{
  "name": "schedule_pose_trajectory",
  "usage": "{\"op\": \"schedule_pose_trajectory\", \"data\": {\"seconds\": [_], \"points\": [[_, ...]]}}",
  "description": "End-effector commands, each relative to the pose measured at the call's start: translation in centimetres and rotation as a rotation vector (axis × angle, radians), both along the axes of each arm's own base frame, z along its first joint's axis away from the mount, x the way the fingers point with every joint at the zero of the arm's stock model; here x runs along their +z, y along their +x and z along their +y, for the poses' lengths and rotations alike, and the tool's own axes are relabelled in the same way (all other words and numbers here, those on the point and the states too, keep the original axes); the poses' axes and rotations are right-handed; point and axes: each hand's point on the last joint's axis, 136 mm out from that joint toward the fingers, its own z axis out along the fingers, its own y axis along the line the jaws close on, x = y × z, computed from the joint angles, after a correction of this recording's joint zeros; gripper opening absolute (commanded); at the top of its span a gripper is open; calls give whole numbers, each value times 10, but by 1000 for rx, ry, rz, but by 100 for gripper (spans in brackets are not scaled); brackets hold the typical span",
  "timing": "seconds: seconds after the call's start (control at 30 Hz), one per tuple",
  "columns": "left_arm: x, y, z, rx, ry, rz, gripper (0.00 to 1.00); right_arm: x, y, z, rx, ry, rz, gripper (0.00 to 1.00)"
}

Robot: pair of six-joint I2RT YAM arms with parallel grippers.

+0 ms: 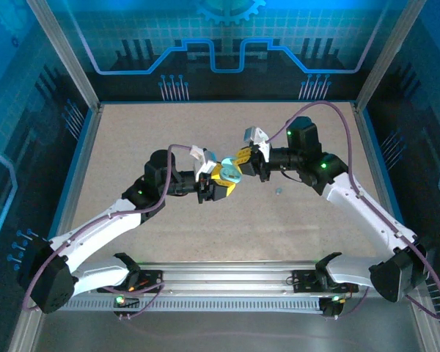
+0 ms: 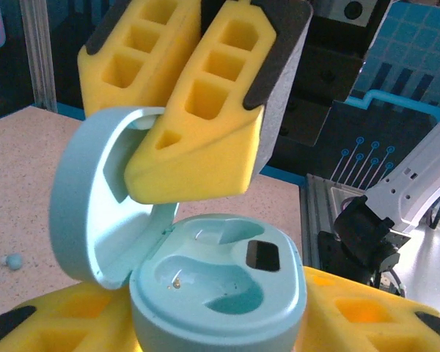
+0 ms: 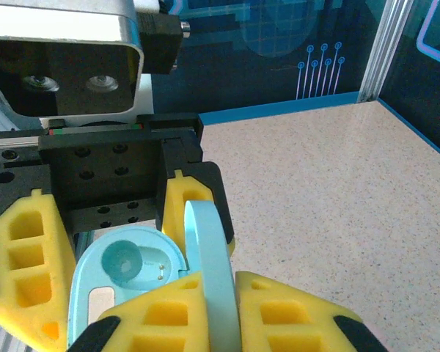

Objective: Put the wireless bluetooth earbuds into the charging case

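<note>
- Top view: the left gripper (image 1: pixel 224 183) and right gripper (image 1: pixel 243 158) meet over the middle of the table (image 1: pixel 169 132); the pale blue case (image 1: pixel 229 173) sits between them, off the surface; one tiny earbud (image 1: pixel 279 191) lies on the table well apart from the case, to its right and just below the right arm's wrist.
- Left wrist view: the left gripper (image 2: pixel 220 315) has its yellow fingers (image 2: pixel 51 323) against both sides of the case (image 2: pixel 220 286) — clamped on the base; the lid (image 2: pixel 84 213) stands open and upright at left; the right gripper (image 2: pixel 143 125) comes in from above, one finger in front of the lid and one behind, pinching it; a dark rectangle shows on the flat face beside the wells; the earbud (image 2: pixel 12 260) rests on the table at far left, past the lid.
- Right wrist view: the right gripper (image 3: pixel 216 308) has the lid (image 3: pixel 205 249) edge-on between its two fingers (image 3: pixel 286 315), pressed tight on it; the case (image 3: pixel 125 268) lies left of the lid — the left gripper's fingers (image 3: pixel 22 249) flank it.
</note>
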Motion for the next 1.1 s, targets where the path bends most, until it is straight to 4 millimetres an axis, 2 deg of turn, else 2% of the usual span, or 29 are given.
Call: {"op": "schedule_pose_trajectory", "data": {"seconds": [0.0, 0.1, 0.27, 0.5, 0.6, 0.7, 0.77, 0.87, 0.97, 1.07], "points": [[14, -1, -2, -6, -24, -45, 44, 5, -8, 2, 24, 10, -39, 14], [12, -1, -2, -6, -22, -45, 41, 7, -9, 1, 20, 13, -32, 18], [11, -2, -2, -10, -27, -51, 38, 16, -4, -3, -18, 31, 2, 31], [7, 4, 1, 34, -43, -59, 37, 55, 6, -26, -124, 163, 115, 59], [7, 8, 2, 59, -56, -65, 37, 71, 13, -42, -206, 211, 151, 62], [7, 11, 3, 79, -76, -67, 36, 73, 26, -63, -322, 236, 174, 63], [7, 11, 4, 84, -84, -68, 36, 63, 43, -81, -447, 239, 215, 62], [8, 11, 4, 85, -90, -70, 36, 33, 67, -106, -587, 224, 334, 60], [7, 11, 5, 93, -92, -71, 36, -9, 87, -125, -712, 169, 500, 57], [9, 11, 7, 99, -94, -76, 36, -60, 102, -139, -833, 63, 658, 56]]}}
